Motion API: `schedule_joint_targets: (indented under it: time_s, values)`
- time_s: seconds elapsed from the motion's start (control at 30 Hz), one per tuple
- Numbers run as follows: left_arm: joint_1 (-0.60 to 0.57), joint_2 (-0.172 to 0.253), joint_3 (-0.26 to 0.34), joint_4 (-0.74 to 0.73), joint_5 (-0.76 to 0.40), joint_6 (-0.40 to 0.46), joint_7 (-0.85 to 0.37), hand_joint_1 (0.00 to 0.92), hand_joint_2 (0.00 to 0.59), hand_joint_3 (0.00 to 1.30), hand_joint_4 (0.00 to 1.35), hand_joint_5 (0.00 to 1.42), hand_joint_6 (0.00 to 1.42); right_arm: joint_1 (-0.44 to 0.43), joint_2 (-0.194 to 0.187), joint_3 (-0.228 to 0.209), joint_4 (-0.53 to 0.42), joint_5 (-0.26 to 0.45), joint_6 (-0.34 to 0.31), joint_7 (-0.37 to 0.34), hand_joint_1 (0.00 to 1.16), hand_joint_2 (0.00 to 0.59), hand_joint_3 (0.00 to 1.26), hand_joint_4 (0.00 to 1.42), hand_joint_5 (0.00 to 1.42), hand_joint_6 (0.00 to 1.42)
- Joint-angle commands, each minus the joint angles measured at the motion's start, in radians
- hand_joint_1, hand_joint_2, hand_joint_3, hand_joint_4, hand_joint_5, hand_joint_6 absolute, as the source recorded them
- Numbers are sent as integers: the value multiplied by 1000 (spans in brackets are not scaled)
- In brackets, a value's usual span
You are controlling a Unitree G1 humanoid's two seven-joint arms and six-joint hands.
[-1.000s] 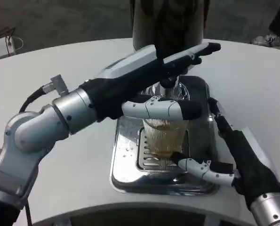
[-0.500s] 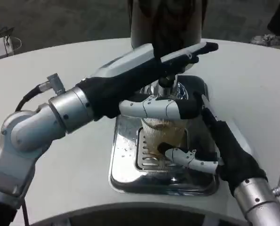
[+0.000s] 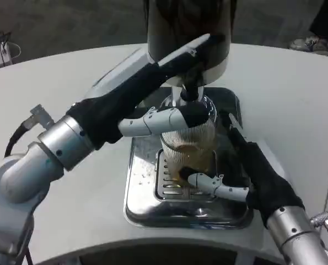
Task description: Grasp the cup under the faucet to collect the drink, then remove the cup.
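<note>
Here, a clear ribbed plastic cup (image 3: 188, 149) stands upright on the slotted grate of a shiny silver metal drip tray (image 3: 139, 193). The tray sits on the round white table (image 3: 70, 99). The cup is right under the small dark faucet (image 3: 187, 94) of a tall dark drink machine (image 3: 187, 27) at the back of the tray. There is some brown drink in the lower part of the cup.

The left hand (image 3: 164, 88) reaches in from the left side. Its long fingers lie flat and straight, up against the bottom of the drink machine, just above the faucet. Its white and black thumb (image 3: 164, 118) stretches across the front of the cup near the rim. This hand is not gripping the cup, but I cannot tell if the thumb touches it or rests on it.

The right hand (image 3: 252, 176) comes in from the lower right. Its dark fingers lie along the right side of the cup, and its white thumb (image 3: 216, 185) curls in front of the cup's bottom. This hand is open around the lower part of the cup, not yet holding it.
</note>
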State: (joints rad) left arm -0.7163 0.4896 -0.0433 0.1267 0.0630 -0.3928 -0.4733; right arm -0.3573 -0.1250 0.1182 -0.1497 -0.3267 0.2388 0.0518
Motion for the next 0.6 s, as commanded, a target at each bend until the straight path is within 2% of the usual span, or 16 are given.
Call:
schedule_joint_targets:
  time_s: [0.03,0.3,0.47,0.6]
  values:
    - [45,-41,55,-43,-13,-43,86,0,0,93,5,127,229,-15,-3,-5,19,14,-21,-3,814,201,0,0,0,37]
    - [180,-59,121,-217,-10,-23,161,0,6,107,41,150,256,-23,-6,-15,41,38,-41,-5,815,201,0,0,8,45]
    - [333,-64,171,-362,7,34,199,0,8,108,42,150,262,-32,-8,-22,60,55,-55,2,815,201,0,0,12,47]
    - [488,-50,212,-432,29,87,204,0,13,108,51,150,262,-38,1,-25,83,75,-70,2,810,198,0,0,24,48]
